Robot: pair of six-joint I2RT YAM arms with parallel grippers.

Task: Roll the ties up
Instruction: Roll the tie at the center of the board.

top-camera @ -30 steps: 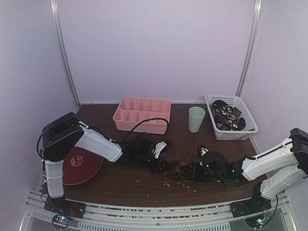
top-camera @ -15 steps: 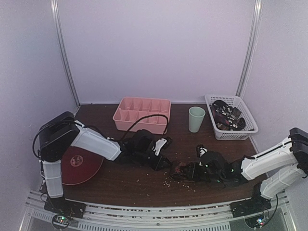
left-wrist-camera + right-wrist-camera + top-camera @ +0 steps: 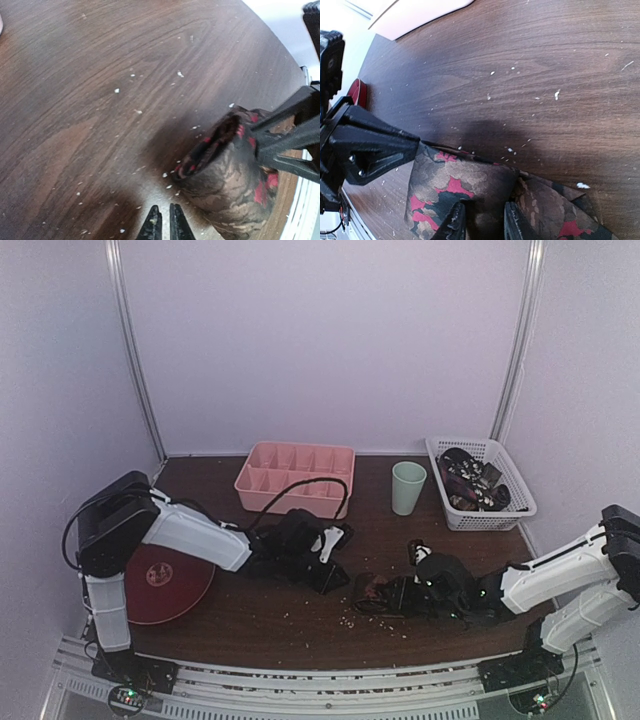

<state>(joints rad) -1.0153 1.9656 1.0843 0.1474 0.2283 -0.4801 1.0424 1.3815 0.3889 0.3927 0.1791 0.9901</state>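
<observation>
A partly rolled tie (image 3: 374, 590), dark with tan and red patches, lies on the brown table between the two arms. In the right wrist view the tie (image 3: 455, 185) is a short roll with a loose tail to the right. My right gripper (image 3: 483, 222) is shut on the roll, one finger on each side of the fabric; it also shows in the top view (image 3: 388, 596). My left gripper (image 3: 161, 227) is shut and empty, just apart from the open end of the roll (image 3: 225, 175). In the top view it (image 3: 337, 579) is left of the roll.
A pink compartment tray (image 3: 295, 478) stands at the back, a green cup (image 3: 408, 487) to its right, and a white basket (image 3: 512, 483) holding several more ties (image 3: 468, 480) at the back right. A red plate (image 3: 172, 582) lies at the left. Pale crumbs dot the table.
My left arm has drawn back a little to the left and away from the roll. My right gripper has stayed in about the same place with the tie in it.
</observation>
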